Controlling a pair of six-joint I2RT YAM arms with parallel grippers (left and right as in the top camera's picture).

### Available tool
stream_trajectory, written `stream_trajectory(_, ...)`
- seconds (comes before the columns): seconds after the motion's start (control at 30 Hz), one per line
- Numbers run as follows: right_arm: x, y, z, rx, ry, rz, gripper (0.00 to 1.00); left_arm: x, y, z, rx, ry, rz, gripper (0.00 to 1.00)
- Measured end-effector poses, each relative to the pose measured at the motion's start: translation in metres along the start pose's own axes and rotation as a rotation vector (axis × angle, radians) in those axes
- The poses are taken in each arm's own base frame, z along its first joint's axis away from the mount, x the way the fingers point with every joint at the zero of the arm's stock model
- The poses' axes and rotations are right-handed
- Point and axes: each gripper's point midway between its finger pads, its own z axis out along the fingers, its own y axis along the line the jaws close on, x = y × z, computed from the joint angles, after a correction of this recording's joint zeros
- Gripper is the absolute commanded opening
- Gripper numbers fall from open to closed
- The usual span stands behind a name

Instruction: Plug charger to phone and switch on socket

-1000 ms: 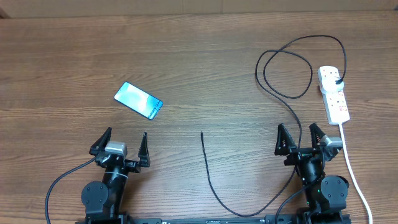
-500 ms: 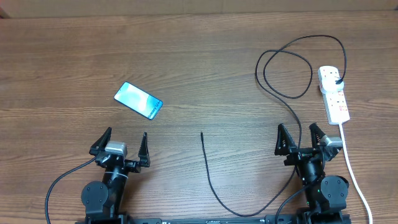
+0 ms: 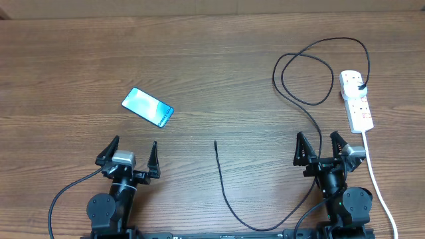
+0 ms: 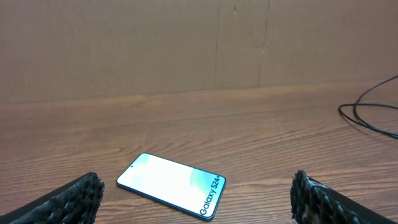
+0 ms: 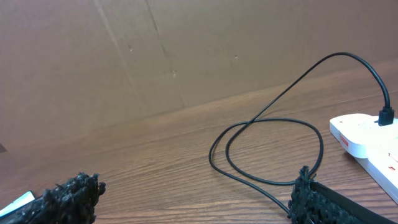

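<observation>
The phone (image 3: 147,107) lies flat at the left of the table, its teal screen lit; the left wrist view shows the phone (image 4: 172,185) just ahead of the jaws. The charger (image 3: 299,99), a thin black cable, loops at the right, and its plug (image 3: 360,87) sits in the white socket (image 3: 356,101). Its free connector tip (image 3: 216,143) rests mid-table. My left gripper (image 3: 129,153) stands open near the front edge, below the phone. My right gripper (image 3: 323,145) is open too, astride the cable. In the right wrist view the charger loop (image 5: 267,149) and socket (image 5: 367,140) lie ahead.
The socket's white cord (image 3: 377,179) runs down the right side to the front edge, past the right arm. A brown cardboard wall (image 4: 186,43) stands behind the wooden table (image 3: 212,60).
</observation>
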Motion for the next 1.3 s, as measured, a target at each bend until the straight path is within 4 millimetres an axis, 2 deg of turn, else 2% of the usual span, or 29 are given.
stream_trajectory(0.9,0.0,0.0,0.0,0.0,0.0,0.0,1.0,-0.002,-0.006,-0.001,0.035,-0.001,-0.05,1.0)
stream_trajectory(1.3,0.0,0.0,0.0,0.0,0.0,0.0,1.0,-0.029,-0.009,-0.009,0.044,-0.02,-0.048,1.0)
